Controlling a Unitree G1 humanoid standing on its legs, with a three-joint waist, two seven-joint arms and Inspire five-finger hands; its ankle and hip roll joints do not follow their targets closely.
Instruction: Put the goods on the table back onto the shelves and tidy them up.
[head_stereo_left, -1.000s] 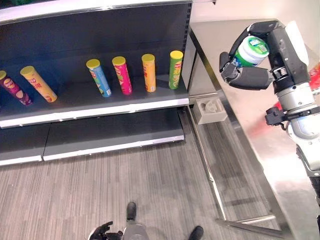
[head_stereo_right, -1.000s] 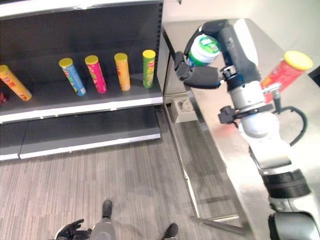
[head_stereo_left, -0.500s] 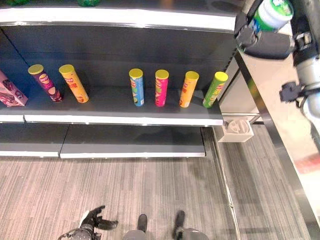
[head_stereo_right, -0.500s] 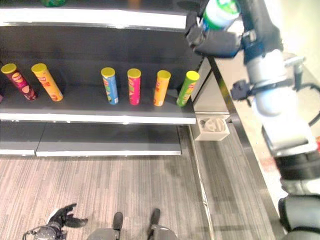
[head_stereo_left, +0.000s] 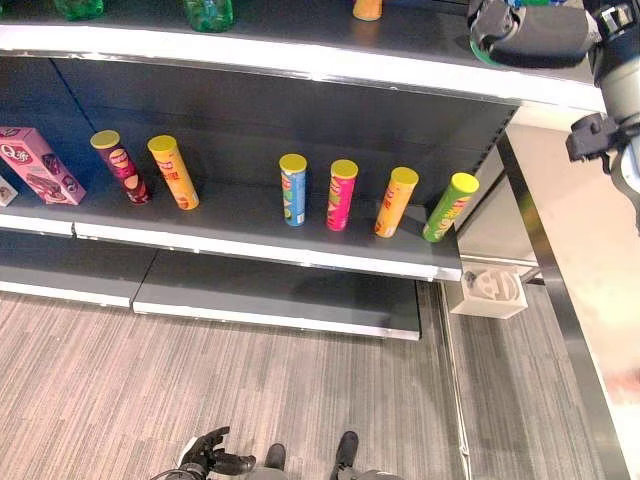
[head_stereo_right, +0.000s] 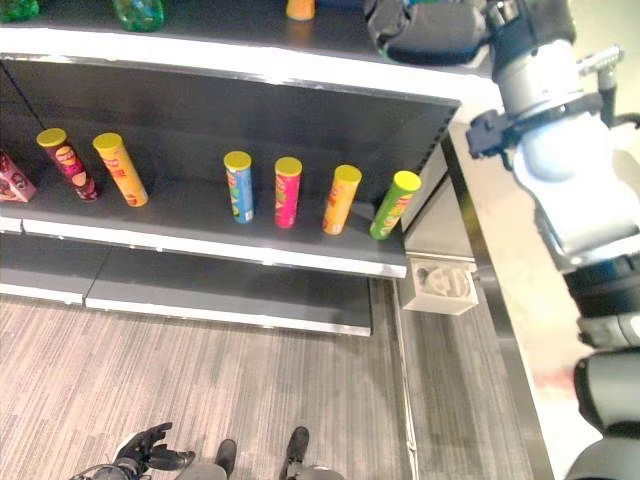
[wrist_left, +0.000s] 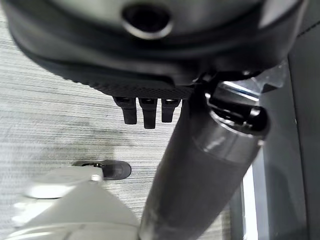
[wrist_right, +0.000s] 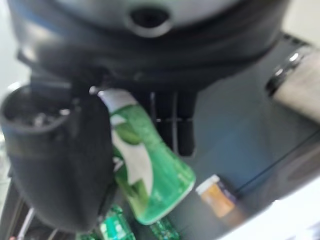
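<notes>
The right hand (head_stereo_left: 528, 32), at the upper right of the left eye view, has its fingers and thumb curled round a green bottle (wrist_right: 150, 170). The right wrist view shows the grip best: the thumb lies across the label while the fingers wrap behind. The hand sits level with the top shelf (head_stereo_left: 300, 62), so the bottle looks to be on its way to that shelf, where other green bottles (head_stereo_left: 208, 12) and an orange bottle (head_stereo_left: 367, 9) already stand along the upper edge of the frame. That suggests like goods are grouped together, which would explain the high carry.

Below, on the middle shelf (head_stereo_left: 260, 252), a row of crisp tubes stands at centre: a blue tube (head_stereo_left: 293, 189), a pink tube (head_stereo_left: 341, 195), an orange tube (head_stereo_left: 396, 201) and a green tube (head_stereo_left: 449, 207). A maroon tube (head_stereo_left: 121, 167) and a yellow tube (head_stereo_left: 173, 172) stand apart toward the left, with a pink box (head_stereo_left: 40, 165) at the far left. The steel bench (head_stereo_left: 590, 290) runs down the right side of the frame.

The left hand (head_stereo_left: 208, 458) hangs at the bottom of the frame, fingers loosely spread, holding nothing.
</notes>
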